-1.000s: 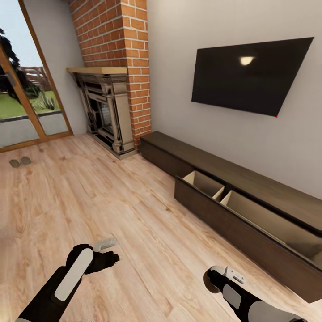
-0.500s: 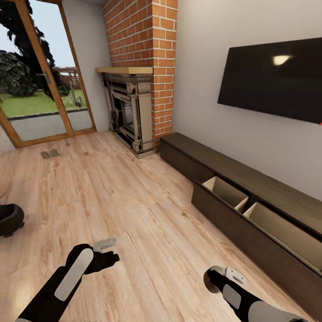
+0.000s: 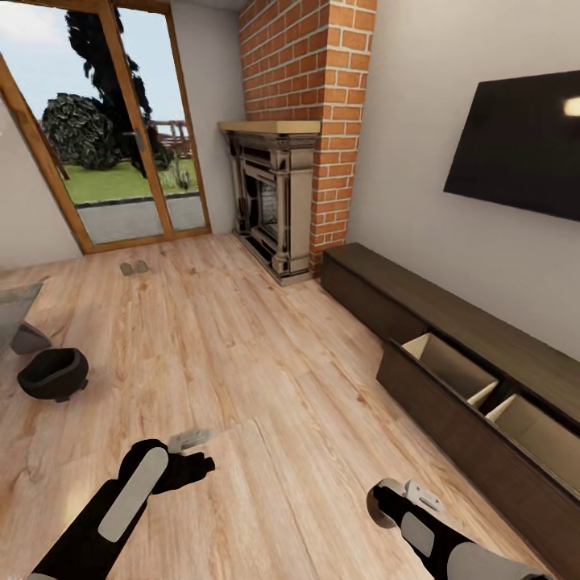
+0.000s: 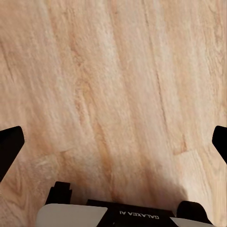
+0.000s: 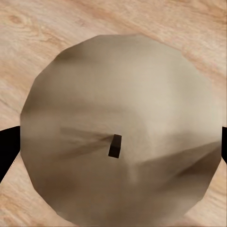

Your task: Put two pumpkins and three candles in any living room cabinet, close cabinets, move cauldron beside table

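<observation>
The black cauldron (image 3: 52, 374) sits on the plank floor at the left. Along the right wall runs the dark brown cabinet (image 3: 451, 326), with two of its drawers (image 3: 451, 366) pulled out and showing tan insides. My right gripper (image 3: 385, 501) hangs low over the floor in front of the cabinet, shut on a cream-white candle (image 5: 118, 94) whose dark wick (image 5: 114, 145) faces the right wrist camera. My left gripper (image 3: 198, 452) hovers over bare floor, open, with only planks between its fingers (image 4: 9, 146). No pumpkin is in view.
A brick fireplace (image 3: 278, 201) stands in the corner beyond the cabinet, and a black TV (image 3: 524, 149) hangs above the cabinet. Glass doors (image 3: 121, 161) fill the back left. A pair of slippers (image 3: 133, 267) lies near them. A grey piece of furniture (image 3: 16, 318) shows at the left edge.
The camera has swung left, so the cabinet and TV slid right and the cauldron and the grey furniture came into view. Both arms hold the same pose.
</observation>
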Motion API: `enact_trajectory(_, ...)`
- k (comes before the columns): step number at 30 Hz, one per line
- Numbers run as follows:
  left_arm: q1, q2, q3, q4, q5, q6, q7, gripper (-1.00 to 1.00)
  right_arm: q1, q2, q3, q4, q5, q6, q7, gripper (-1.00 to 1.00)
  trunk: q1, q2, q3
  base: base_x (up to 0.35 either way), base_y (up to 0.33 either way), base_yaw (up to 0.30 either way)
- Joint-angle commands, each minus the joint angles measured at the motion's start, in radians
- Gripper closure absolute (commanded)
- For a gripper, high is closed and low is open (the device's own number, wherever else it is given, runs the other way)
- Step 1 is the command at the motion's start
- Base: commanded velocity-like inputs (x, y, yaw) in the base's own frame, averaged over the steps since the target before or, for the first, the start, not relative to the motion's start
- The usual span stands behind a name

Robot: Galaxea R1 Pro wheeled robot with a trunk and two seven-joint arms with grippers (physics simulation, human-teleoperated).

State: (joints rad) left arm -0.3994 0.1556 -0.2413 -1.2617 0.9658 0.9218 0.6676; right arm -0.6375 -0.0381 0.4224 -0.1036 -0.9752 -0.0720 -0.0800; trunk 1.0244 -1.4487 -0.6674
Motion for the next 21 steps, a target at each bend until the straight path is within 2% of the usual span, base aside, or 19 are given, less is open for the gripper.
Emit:
enact_trajectory(1,-0.001,0.001,-0.003,-0.001,0.01,0.0,0.01,-1.0,0.0,-0.001,0.009,-0.002,-0.008,-0.002,-0.004,1.0,0.0,0.0,-0.001,0.127,0.0,0.096)
enact_trajectory(10,-0.001,0.0,-0.003,-0.001,0.011,0.0,0.01,-1.0,0.0,0.0,0.009,-0.002,-0.007,-0.002,-0.004,1.0,0.0,0.0,-0.001,0.128,0.0,0.039)
enact_trajectory(21,-0.001,-0.001,-0.004,0.0,0.011,0.0,0.01,-1.0,-0.001,0.0,0.009,-0.002,-0.007,-0.003,-0.004,1.0,0.0,0.0,0.006,0.146,0.0,0.238)
